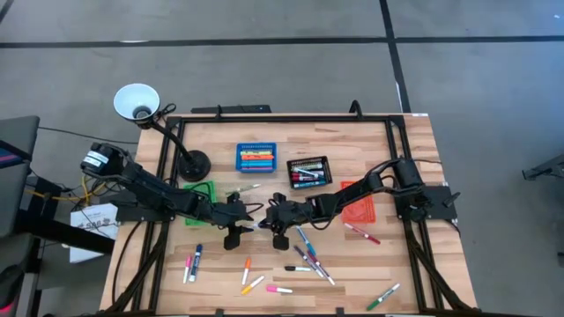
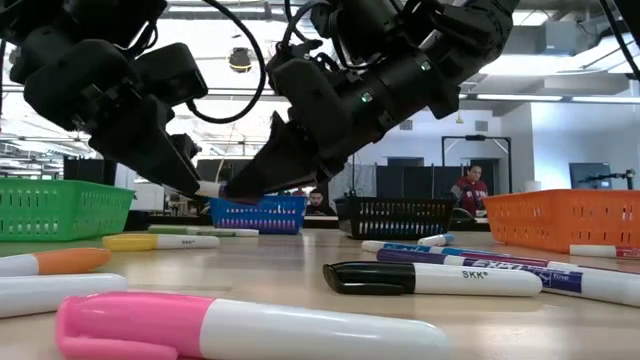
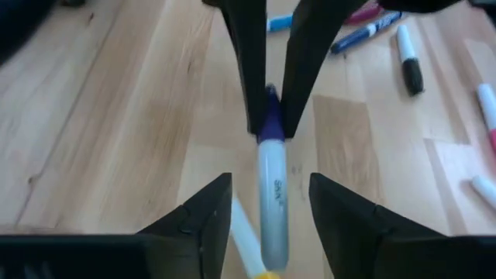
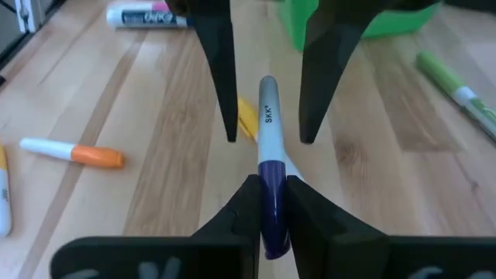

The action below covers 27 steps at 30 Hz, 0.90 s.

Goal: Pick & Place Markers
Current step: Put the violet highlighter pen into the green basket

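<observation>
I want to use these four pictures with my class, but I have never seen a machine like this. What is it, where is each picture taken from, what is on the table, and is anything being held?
It is a robot with two dark arms at a wooden table. One picture looks down from above, one looks level across the tabletop, and two come from cameras on the wrists. Loose markers lie scattered, with green, blue, black and orange bins behind. The right gripper is shut on the purple cap of a white marker. The left gripper is open, its fingers either side of that marker's barrel without gripping it.
</observation>
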Tool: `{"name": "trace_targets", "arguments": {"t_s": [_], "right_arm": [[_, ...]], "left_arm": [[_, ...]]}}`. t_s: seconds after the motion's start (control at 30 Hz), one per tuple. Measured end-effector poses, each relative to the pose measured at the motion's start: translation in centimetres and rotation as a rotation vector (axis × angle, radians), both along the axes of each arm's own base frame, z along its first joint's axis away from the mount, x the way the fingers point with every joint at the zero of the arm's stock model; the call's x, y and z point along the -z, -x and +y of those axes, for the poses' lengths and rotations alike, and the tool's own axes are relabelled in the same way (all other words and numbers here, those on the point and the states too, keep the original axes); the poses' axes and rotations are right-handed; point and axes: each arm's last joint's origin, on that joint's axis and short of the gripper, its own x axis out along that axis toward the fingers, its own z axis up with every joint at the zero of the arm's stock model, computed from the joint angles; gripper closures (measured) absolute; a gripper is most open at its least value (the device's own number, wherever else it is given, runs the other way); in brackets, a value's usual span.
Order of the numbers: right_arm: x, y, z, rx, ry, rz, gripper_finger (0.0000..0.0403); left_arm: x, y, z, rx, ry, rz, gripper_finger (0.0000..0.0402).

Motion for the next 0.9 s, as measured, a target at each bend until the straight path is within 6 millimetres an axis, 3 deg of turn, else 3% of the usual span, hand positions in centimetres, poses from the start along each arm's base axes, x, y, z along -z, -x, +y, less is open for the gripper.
{"name": "trace_targets", "arguments": {"t_s": [0.2, 0.4, 0.53, 0.9], "right_arm": [[-0.06, -0.02, 0.01, 0.000, -0.001, -0.005, 0.0355], [-0.08, -0.03, -0.01, 0.003, -0.003, -0.005, 0.0353], [-0.09, -0.03, -0.05, 0.026, -0.005, -0.006, 0.0332], [0.51, 0.43, -0.07, 0.065, 0.003, 0.072, 0.0206]], "left_arm": [[0.07, -0.12, -0.02, -0.002, -0.006, -0.008, 0.0268], [0.03, -0.15, 0.01, -0.010, -0.014, -0.015, 0.0325], [0.03, -0.15, 0.01, -0.010, -0.014, -0.015, 0.0365], [0.06, 0.08, 0.06, -0.031, 0.015, 0.012, 0.0344]]}}
